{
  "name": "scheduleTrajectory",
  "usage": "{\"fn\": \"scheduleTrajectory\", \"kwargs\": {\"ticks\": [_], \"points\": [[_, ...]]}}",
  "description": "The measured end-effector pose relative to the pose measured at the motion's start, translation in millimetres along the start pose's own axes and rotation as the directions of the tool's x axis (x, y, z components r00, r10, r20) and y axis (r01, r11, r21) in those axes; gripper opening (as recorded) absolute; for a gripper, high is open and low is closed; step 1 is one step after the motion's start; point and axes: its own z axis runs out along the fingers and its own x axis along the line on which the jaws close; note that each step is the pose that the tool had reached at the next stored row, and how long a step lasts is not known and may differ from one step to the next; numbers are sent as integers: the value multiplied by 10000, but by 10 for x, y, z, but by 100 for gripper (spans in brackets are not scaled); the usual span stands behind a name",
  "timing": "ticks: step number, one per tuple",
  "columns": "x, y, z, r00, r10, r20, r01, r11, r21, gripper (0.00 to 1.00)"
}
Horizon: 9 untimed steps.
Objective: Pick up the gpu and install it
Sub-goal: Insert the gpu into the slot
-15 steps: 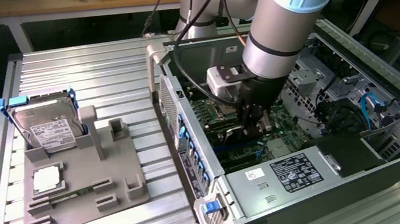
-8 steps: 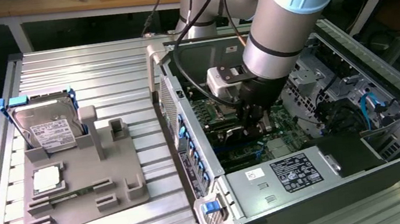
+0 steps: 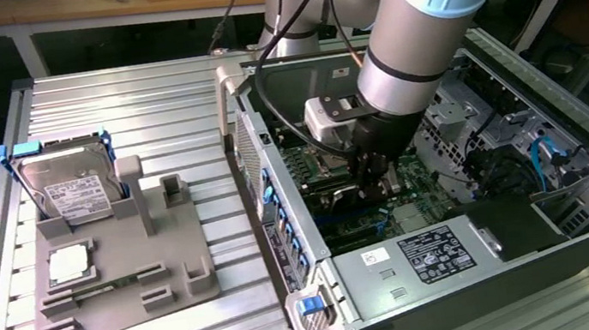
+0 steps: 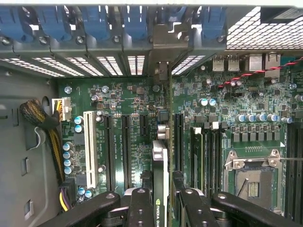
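The gpu (image 4: 160,165) shows edge-on in the wrist view as a thin dark card with a green-and-white logo on its edge. It stands upright over the black expansion slots of the green motherboard (image 4: 132,99), and its metal bracket (image 4: 163,47) reaches the rear slot openings of the case. My gripper (image 4: 161,208) is shut on the card, with one black finger (image 4: 141,208) on each side of it. In the exterior view the gripper (image 3: 376,181) is lowered deep inside the open computer case (image 3: 274,185), just above the motherboard.
A white slot (image 4: 90,146) and a yellow-and-black cable bundle (image 4: 45,127) lie to one side of the card, and the CPU socket (image 4: 251,179) lies to the other. Outside the case, a grey fixture (image 3: 126,275) holds a silver hard drive (image 3: 73,192). The power supply (image 3: 434,253) sits at the case's near end.
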Motion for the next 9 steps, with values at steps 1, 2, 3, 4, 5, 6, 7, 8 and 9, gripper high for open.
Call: {"fn": "scheduleTrajectory", "kwargs": {"ticks": [1, 2, 3, 4, 5, 6, 7, 8, 9], "points": [[0, 1, -1, 10000, 0, 0, 0, 10000, 0, 27], [0, 2, -1, 10000, 0, 0, 0, 10000, 0, 27], [0, 2, -2, 10000, 0, -1, 0, 10000, 0, 27], [0, 2, -4, 10000, 0, -1, 0, 10000, 0, 27], [0, 3, -12, 10000, 1, -4, -1, 10000, -2, 27], [-1, 3, -18, 10000, 1, 0, -1, 10000, -2, 27], [-1, 4, -22, 10000, 1, 8, -1, 10000, -1, 27], [-1, 4, -26, 10000, 1, 15, -1, 10000, -3, 27], [-2, 4, -26, 10000, 1, 24, -1, 10000, -3, 27]]}}
